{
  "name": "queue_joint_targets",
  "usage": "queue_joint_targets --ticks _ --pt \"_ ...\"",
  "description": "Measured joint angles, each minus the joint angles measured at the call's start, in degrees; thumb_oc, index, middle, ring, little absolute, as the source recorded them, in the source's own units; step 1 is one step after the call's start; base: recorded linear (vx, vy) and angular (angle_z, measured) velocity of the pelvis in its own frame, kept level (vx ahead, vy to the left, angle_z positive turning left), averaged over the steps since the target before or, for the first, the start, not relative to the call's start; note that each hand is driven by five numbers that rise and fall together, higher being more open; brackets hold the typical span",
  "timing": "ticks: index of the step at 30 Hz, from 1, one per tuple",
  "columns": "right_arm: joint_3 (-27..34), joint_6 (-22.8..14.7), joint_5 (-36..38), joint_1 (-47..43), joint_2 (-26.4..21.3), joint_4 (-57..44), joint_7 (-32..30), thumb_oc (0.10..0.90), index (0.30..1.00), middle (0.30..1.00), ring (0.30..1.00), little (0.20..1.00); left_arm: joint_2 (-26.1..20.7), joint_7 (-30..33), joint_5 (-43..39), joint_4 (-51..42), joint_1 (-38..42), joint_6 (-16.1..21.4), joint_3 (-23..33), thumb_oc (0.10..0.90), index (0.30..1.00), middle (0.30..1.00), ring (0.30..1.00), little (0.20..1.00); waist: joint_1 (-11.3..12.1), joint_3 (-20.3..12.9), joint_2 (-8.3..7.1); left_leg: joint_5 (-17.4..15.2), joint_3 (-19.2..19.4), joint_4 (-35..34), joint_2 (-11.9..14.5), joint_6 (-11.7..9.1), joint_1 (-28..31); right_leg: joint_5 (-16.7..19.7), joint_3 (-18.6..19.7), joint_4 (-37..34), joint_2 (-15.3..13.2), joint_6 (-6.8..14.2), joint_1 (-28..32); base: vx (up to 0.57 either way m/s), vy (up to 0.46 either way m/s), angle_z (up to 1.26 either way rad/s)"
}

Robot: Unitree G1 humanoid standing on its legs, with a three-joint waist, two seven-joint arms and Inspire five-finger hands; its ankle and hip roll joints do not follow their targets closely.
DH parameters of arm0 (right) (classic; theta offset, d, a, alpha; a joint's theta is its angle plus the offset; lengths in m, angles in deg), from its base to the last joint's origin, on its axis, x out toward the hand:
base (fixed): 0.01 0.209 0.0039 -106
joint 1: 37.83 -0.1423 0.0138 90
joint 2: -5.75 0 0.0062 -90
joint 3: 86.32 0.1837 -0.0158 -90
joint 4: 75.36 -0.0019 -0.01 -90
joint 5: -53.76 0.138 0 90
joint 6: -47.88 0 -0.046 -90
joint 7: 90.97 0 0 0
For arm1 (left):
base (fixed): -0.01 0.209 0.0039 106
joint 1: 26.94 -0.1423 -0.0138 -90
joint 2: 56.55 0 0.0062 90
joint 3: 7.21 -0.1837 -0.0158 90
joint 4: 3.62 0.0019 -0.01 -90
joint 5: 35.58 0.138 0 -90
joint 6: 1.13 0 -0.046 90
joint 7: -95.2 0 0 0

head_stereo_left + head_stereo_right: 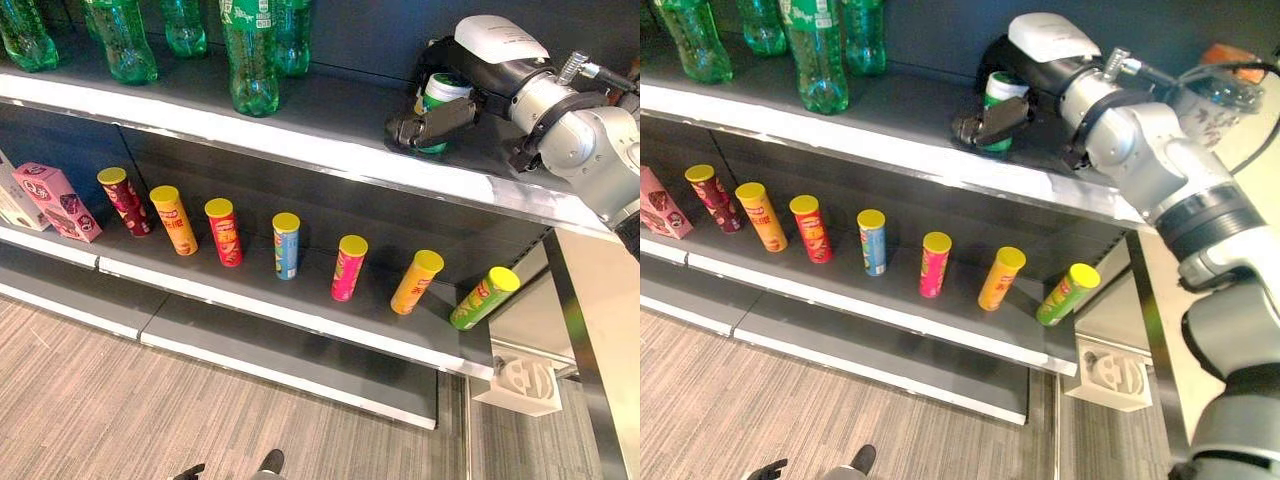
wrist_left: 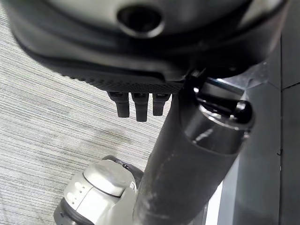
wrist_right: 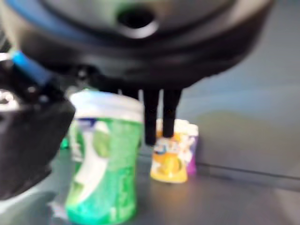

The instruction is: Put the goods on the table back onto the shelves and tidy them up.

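Observation:
A green gum bottle (image 1: 443, 90) with a white lid stands upright on the dark upper shelf (image 1: 300, 125), toward its right end. My right hand (image 1: 432, 122) reaches in from the right and sits around it. The right wrist view shows the bottle (image 3: 105, 159) between the thumb (image 3: 33, 140) and the straight fingers (image 3: 154, 117), its base on the shelf. My left hand (image 2: 136, 105) hangs low over the floor with relaxed fingers, holding nothing.
Several green soda bottles (image 1: 250, 50) stand at the upper shelf's left. Two small orange and purple bottles (image 3: 173, 154) sit behind the gum bottle. On the lower shelf, several chip cans (image 1: 286, 245) stand in a row; the rightmost one (image 1: 485, 298) is green. A pink box (image 1: 60, 200) stands far left.

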Motion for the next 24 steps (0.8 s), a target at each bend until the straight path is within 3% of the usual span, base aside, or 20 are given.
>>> queue_joint_targets --ticks 10,16,18,24 --pt "0.33 0.11 0.03 0.00 -0.14 -0.59 -0.07 0.800 0.900 0.900 0.900 0.900 -0.01 0.00 0.06 -0.01 0.49 -0.01 0.00 0.800 0.900 0.900 0.900 0.900 -1.40 0.00 0.00 0.00 0.31 -0.03 0.05 0.00 0.58 0.01 0.20 0.00 -0.01 -0.01 0.40 0.00 0.002 0.00" --pt "2.65 -0.01 0.88 0.00 -3.76 -9.37 -1.26 0.800 0.900 0.900 0.900 0.900 -0.03 -0.01 0.13 0.02 0.82 -0.13 0.07 0.800 0.900 0.900 0.900 0.900 -3.26 0.04 -0.05 -0.01 1.89 -0.61 0.39 0.00 1.64 0.08 1.76 0.00 -0.06 -0.08 0.25 -0.01 0.004 -0.12" --pt "3.16 -0.19 1.56 -0.12 -7.21 -14.84 -1.53 0.800 0.900 0.900 0.900 0.900 -0.06 0.00 0.15 0.08 0.84 -0.16 0.52 0.800 0.900 0.900 0.900 0.900 -3.79 0.07 -0.03 -0.01 2.31 -0.64 0.41 0.00 1.73 0.08 2.02 0.00 -0.04 -0.08 0.19 0.00 0.002 -0.12" --pt "4.22 -0.68 2.05 -0.14 -7.48 -17.07 -2.68 0.800 0.900 0.900 0.900 0.900 -0.08 0.00 0.19 -0.02 1.61 -0.15 0.54 0.800 0.900 0.900 0.900 0.900 -4.89 0.07 0.01 -0.02 3.91 -0.64 0.89 0.00 2.56 0.27 3.27 -0.01 0.24 -0.36 0.38 0.00 0.000 -0.10"
